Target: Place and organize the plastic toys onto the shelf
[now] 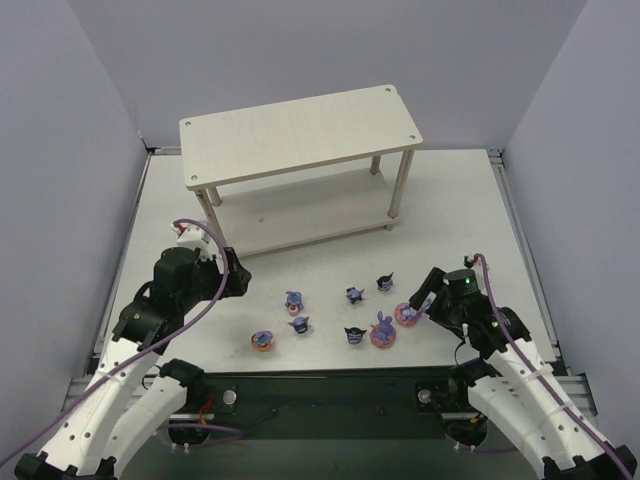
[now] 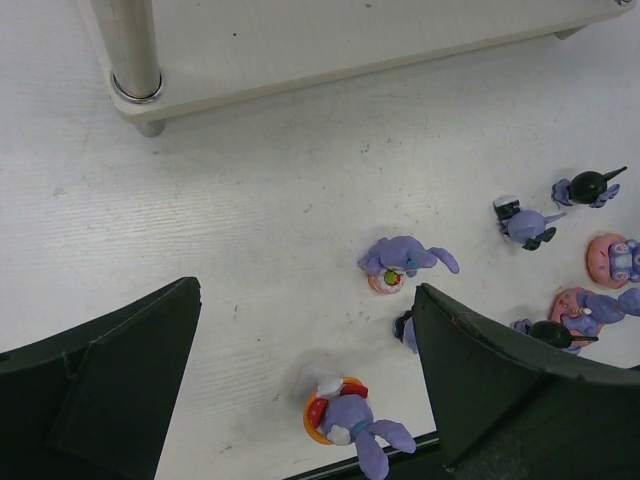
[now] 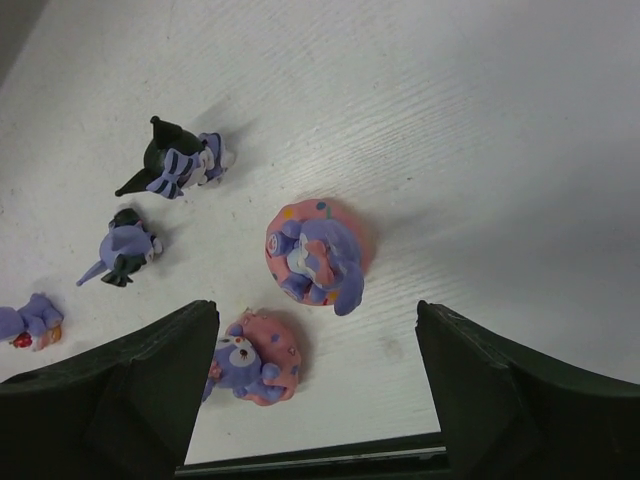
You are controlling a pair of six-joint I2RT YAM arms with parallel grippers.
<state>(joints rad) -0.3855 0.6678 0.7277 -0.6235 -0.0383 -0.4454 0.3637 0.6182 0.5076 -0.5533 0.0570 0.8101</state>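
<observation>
8 toys (image 1: 353,294) by shelf (image 1: 300,130), R gripper (image 1: 420,300) wide, prob.

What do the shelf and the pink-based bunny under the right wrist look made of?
The shelf looks like pale wood, possibly plywood: matte, with faint grain and corner screws. The bunny on the pink base is probably moulded plastic: smooth, with a slight sheen and coloured dots.

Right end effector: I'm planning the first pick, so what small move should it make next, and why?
Probably lower the right end effector straight down onto the pink-based bunny. Its fingers stand open, nothing is held, and that bunny lies in line between them; a second bunny lies close to one finger, so keep the descent straight.
</observation>
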